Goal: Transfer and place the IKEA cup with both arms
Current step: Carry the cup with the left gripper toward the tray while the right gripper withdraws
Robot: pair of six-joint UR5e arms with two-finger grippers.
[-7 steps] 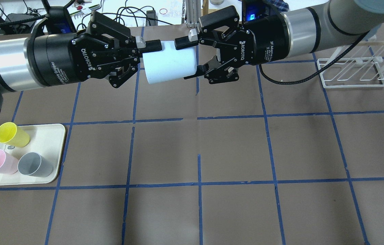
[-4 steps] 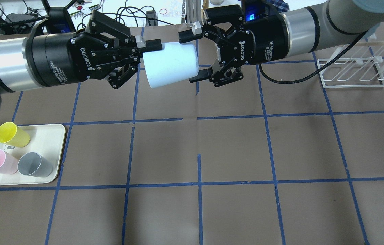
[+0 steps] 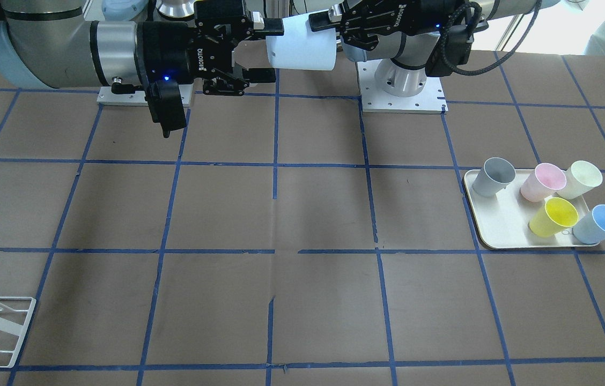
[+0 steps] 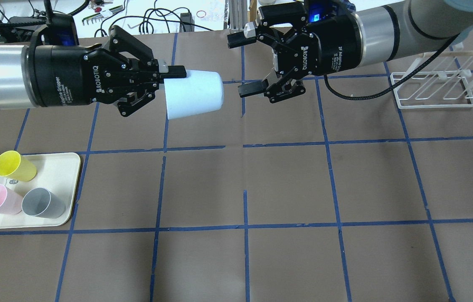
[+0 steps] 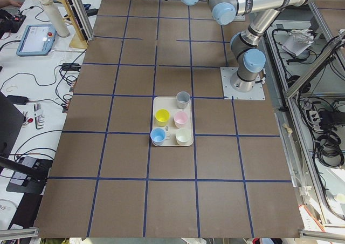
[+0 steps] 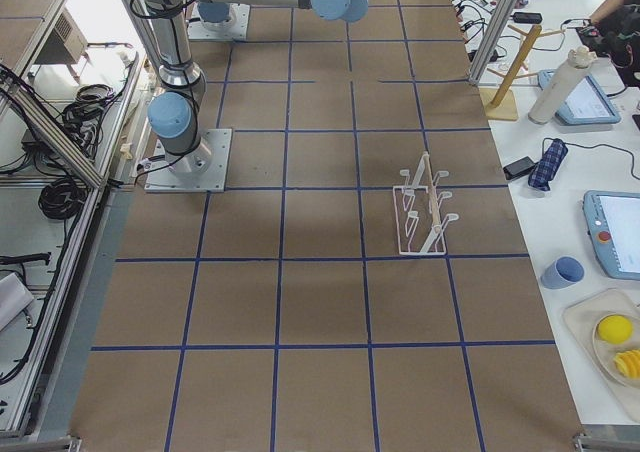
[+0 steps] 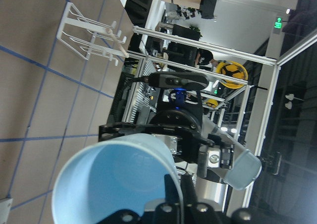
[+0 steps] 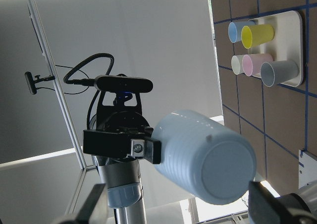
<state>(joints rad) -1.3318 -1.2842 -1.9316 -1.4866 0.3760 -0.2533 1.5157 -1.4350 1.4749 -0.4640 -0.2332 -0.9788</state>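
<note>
Left gripper [image 4: 171, 77] is clenching the rim of the small pale-blue tapered plastic cup [image 4: 193, 94], sideways in mid-air, base toward 3 o'clock. Right gripper [image 4: 242, 65] is hanging there, jaws spread, not touching. Best next: staying clear while left carries cup toward tray.

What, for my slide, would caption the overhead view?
Left pincer holds the cup sideways; open right pincer faces its base, apart.

Table [image 4: 287, 184]: brown top, squared off by blue tape lines [image 4: 387, 141]. Cream tray [image 4: 58, 176] lies flat, well apart from the left claw [image 4: 172, 75], on its side. White wire rack [image 4: 431, 90] stands past the right claw [image 4: 242, 65], behind its wrist.
</note>
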